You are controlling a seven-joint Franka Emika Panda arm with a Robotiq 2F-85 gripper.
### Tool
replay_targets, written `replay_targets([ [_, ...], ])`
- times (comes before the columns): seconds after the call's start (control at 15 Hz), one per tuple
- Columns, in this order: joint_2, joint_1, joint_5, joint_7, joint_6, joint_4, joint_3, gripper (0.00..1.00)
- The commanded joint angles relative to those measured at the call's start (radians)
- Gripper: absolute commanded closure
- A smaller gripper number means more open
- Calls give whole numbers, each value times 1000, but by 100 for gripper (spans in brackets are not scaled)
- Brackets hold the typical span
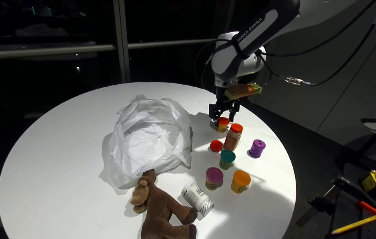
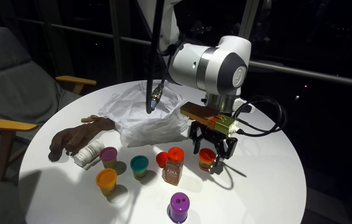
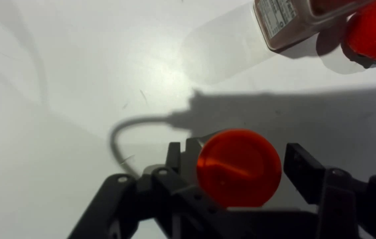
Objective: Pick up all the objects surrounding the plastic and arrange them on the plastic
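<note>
Red-lidded tub (image 3: 239, 167), between the plastic (image 1: 151, 142) and the edge of the desk (image 1: 267, 134), has the tool (image 2: 207, 156) spread astride it: likely the pick-up; next, close squarely, lift.

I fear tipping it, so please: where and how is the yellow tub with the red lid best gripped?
Best, I think: come from above and close the tool on opposite sides of the yellow tub, just under its red lid. The tub is round and upright, and its lid shows between the open fingers.
</note>
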Motion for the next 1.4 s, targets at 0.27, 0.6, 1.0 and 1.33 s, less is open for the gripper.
replay_targets([
  [0.27, -4, -11, 35, 7, -79, 72, 8, 72],
  [0.6, -77, 59, 17, 51, -223, 147, 18, 72],
  [1.0, 8, 174, 6, 37, -419, 347, 84, 72],
  [1.33, 139, 225, 3, 13, -348, 474, 104, 72],
])
